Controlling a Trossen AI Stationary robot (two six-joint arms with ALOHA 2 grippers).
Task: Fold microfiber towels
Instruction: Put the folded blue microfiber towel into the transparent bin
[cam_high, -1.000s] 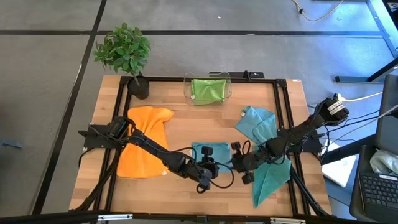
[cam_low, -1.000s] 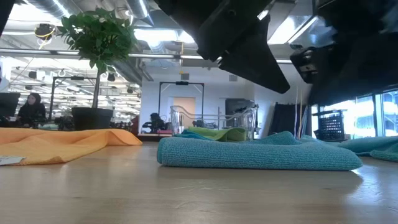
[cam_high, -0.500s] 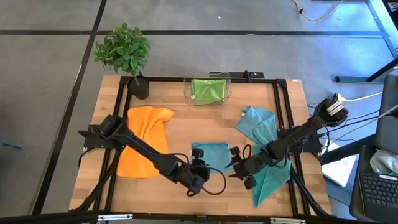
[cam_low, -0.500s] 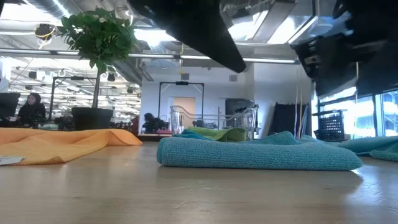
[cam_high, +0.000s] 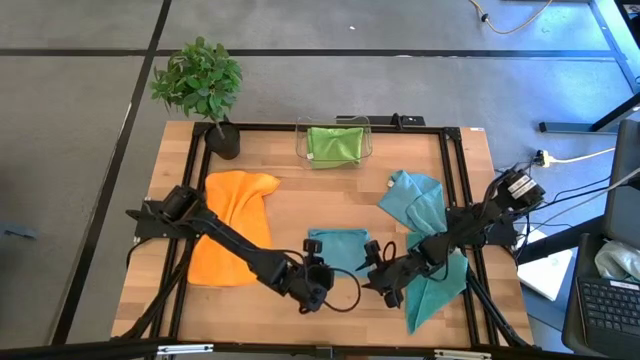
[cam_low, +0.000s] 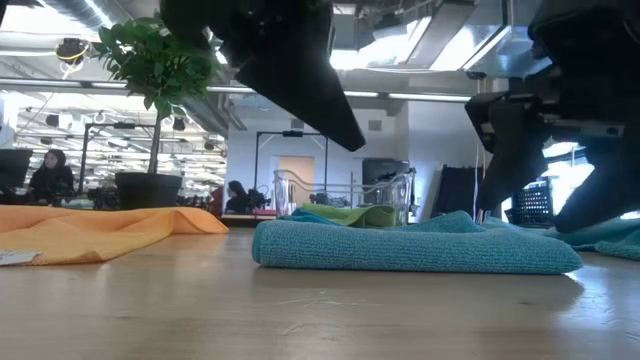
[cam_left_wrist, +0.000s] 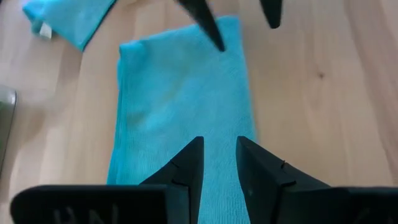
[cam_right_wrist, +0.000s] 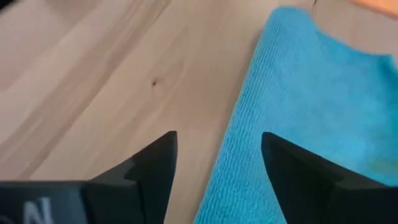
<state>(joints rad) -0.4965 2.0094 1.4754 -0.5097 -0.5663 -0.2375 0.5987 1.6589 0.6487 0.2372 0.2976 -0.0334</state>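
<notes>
A folded teal towel (cam_high: 338, 248) lies flat near the table's front middle; its stacked layers show edge-on in the low view (cam_low: 415, 250). My left gripper (cam_left_wrist: 219, 142) hovers above its near edge (cam_high: 322, 272), slanting down, open by a narrow gap with nothing in it. My right gripper (cam_right_wrist: 217, 134) stands wide open at the towel's near right corner (cam_high: 372, 268), just above the table, with the towel's right edge (cam_right_wrist: 249, 124) ahead of its gap. An orange towel (cam_high: 235, 228) lies spread at the left.
A lime green towel sits in a clear bin (cam_high: 335, 143) at the far edge. Two loose teal towels (cam_high: 412, 200) (cam_high: 435, 288) lie at the right, under my right arm. A potted plant (cam_high: 200, 85) stands at the far left corner. Bare wood lies around the folded towel.
My right gripper has opened wide and sunk toward the table, moving slightly frontward at the folded towel's near right corner. My left gripper has shifted slightly toward the table's left, still above the towel's near edge. The towel has stayed where it was.
</notes>
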